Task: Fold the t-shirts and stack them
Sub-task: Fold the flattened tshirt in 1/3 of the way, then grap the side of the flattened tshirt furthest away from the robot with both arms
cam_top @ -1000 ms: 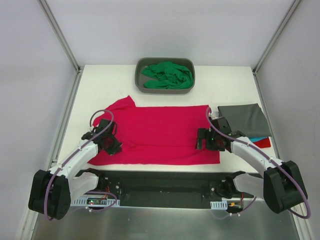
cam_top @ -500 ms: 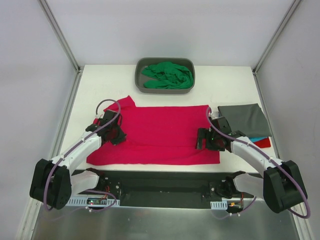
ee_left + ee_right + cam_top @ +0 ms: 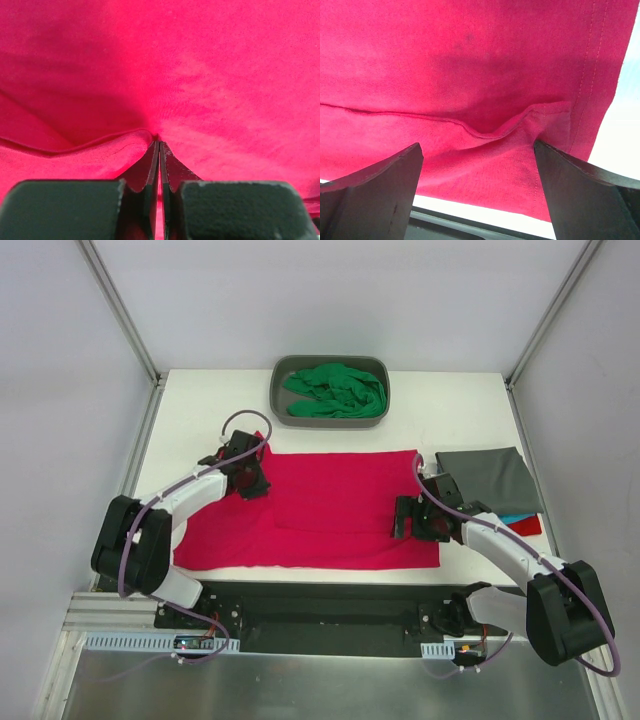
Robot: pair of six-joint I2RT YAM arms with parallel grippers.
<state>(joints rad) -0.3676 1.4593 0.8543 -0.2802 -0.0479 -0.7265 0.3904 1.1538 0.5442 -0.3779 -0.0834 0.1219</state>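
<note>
The crimson-pink t-shirt (image 3: 330,510) lies spread across the middle of the table. My left gripper (image 3: 250,480) is at its far left corner, shut on a pinch of the pink fabric (image 3: 159,142), with a fold running off to the left. My right gripper (image 3: 402,520) is open over the shirt's right hem (image 3: 590,75), with bunched fabric between its fingers (image 3: 375,195). The green t-shirt (image 3: 335,388) lies crumpled in the tub. The dark grey t-shirt (image 3: 490,478) lies folded at the right, on top of the teal one (image 3: 515,517) and the red one (image 3: 528,527).
The grey plastic tub (image 3: 278,405) stands at the far middle of the table. Metal frame posts rise at the far corners. The black base rail (image 3: 320,605) runs along the near edge, just below the shirt's hem.
My left gripper has moved away from the near left edge toward the far left corner, pulling pink fabric with it. The left sleeve still sticks out. The right arm has not moved.
</note>
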